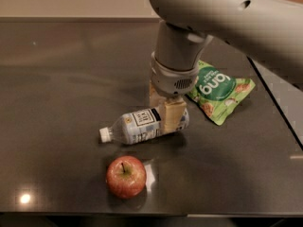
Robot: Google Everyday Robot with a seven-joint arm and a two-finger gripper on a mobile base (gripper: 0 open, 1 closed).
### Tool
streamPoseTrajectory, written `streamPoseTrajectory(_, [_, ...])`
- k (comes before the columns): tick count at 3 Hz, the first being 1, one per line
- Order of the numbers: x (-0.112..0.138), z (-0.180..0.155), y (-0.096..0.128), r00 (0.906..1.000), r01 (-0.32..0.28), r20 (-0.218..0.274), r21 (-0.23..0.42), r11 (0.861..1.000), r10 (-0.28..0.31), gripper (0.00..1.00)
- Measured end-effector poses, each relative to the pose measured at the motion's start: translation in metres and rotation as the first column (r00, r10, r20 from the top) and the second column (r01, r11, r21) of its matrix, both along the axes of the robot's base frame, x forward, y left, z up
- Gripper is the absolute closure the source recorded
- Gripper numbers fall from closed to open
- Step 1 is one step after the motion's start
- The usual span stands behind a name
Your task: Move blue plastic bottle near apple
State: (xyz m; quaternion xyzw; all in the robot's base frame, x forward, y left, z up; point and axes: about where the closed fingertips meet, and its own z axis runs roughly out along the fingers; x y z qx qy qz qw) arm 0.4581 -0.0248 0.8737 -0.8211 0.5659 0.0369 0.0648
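Camera view (the only view):

1. Gripper: it stands behind the apple and to the picture's right of it, pointing down from the arm's wrist. One pale finger crosses the front of the blue plastic bottle; the other shows behind it. The fingers are closed onto the bottle's base end.
2. Blue plastic bottle: it lies on its side just behind the apple, near it but not touching. Whether it rests on the table or is held just clear cannot be told.
3. Governing relation: the bottle's long axis runs almost across the view. The white cap extends from the gripper toward the picture's left, above the apple's left edge.
4. Judgement: only a short carry toward the apple remains, if any.
5. Green snack pouch: well behind and right of the apple.
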Motion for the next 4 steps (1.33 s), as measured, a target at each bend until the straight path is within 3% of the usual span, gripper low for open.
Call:
streamPoseTrajectory(1, [-0.006,-0.003,0.005,1.0000,0.001,-0.005,-0.011,1.000,-0.001,0.84])
streamPoseTrajectory(4, [-0.011,-0.005,0.016,0.9998,-0.008,-0.021,-0.031,1.000,0.007,0.13])
